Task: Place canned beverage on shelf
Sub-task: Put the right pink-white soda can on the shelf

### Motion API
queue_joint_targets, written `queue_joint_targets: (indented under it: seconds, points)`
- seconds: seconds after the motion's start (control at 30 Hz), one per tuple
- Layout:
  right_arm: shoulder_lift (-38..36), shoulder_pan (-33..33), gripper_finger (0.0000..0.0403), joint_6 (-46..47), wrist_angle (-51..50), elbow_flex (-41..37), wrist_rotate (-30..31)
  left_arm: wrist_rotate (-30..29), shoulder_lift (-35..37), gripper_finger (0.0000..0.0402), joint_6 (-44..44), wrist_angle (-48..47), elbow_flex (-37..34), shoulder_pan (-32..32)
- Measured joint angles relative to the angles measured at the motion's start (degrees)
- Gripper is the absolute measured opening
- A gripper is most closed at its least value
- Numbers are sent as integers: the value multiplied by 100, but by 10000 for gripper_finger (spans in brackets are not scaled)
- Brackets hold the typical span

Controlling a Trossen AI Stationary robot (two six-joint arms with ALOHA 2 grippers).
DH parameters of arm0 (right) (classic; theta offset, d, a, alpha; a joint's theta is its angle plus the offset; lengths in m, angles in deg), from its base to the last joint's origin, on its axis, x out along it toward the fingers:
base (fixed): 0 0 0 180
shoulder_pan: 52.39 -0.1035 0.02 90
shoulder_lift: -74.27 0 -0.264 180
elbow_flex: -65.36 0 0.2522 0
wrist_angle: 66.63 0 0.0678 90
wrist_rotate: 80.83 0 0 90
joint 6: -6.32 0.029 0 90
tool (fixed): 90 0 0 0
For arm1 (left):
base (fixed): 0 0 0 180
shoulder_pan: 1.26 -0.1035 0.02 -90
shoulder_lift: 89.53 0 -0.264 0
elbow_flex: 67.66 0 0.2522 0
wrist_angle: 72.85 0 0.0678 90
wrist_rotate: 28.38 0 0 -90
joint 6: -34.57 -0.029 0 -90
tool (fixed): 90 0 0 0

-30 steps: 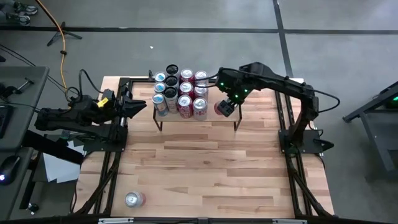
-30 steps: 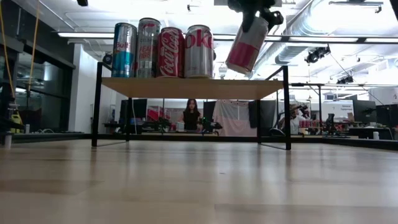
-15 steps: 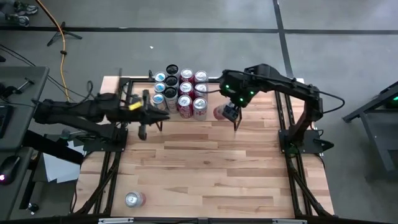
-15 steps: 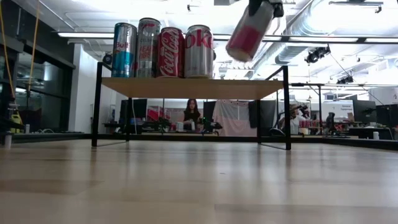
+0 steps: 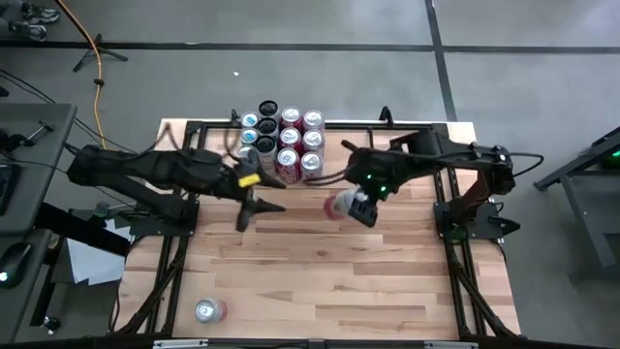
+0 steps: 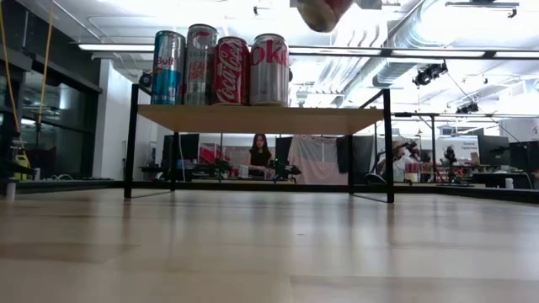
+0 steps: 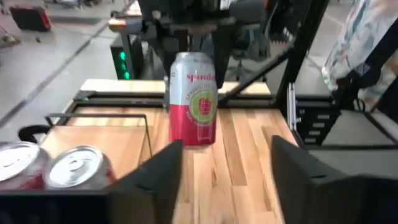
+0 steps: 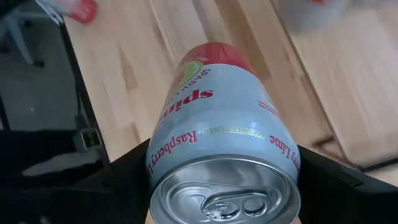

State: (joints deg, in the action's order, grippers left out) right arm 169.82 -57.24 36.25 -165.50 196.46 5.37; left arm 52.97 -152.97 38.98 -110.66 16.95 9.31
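Observation:
A white-and-red canned beverage hangs above the table, in front of the shelf's right half, and my right gripper is shut on it. In the low view only its bottom shows, at the top edge. The shelf, a wood plank on black rod legs, stands at the far side. Several cans stand upright on its left half. My left gripper is open in front of the shelf's left end. It points toward the held can and is well short of it. My right gripper pinches the can's upper end between its two fingers, one on each side of the wall just below the lid. The fingers slant down from above. The can hangs below them, clear of table and shelf, its bottom tipped a little toward the table's left.
One more can stands upright near the table's front left corner. The black arm frames run along both side edges. Bare tabletop spreads between the shelf and the near edge. People stand in the room beyond.
My right gripper has carried the can up and away from the shelf's right end, toward the table's near edge. My left gripper has swung out from the left edge toward the table's middle, levelled out and opened.

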Motion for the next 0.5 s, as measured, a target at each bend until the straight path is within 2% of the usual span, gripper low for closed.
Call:
queue_joint_targets:
  seconds: [0.13,0.27,0.37,0.5]
  points:
    - [122,-313,284,70,669,-2,240,0,-545,247,118,-11,124,82]
    - [298,-544,284,-18,1169,-2,229,25,-1009,303,434,183,180,64]
    - [442,-651,284,-126,1272,-2,346,537,-1307,324,637,281,305,-37]
    - [649,-684,284,-336,1373,-4,541,1146,-1663,328,811,243,482,-108]
